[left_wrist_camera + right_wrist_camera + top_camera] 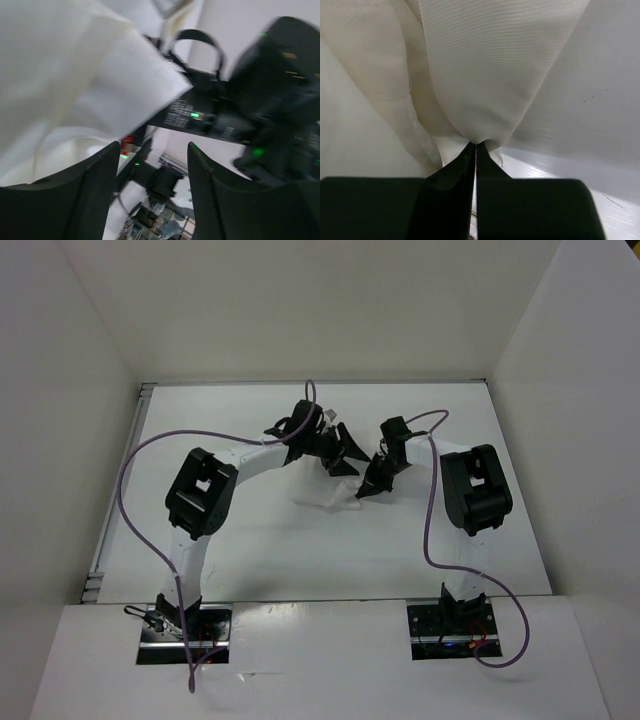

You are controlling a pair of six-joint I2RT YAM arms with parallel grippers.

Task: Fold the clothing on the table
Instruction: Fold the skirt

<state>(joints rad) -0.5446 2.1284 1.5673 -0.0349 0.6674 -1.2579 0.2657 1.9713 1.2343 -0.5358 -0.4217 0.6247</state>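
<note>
Fingers (462,167) of the right gripper (476,146) press together on a gathered peak of the clothing (485,75), which fans out in loose folds from the pinch, at the middle of the table (230,420). On the left gripper (154,150) the fingers stand spread, nothing between them, the cloth just beside. We judge the fold unfinished: no flat, squared shape shows. Both arms arch inward from the near edge, wrists near each other.

White print (181,112) on black arm housing (220,131), blurred, unreadable
</note>
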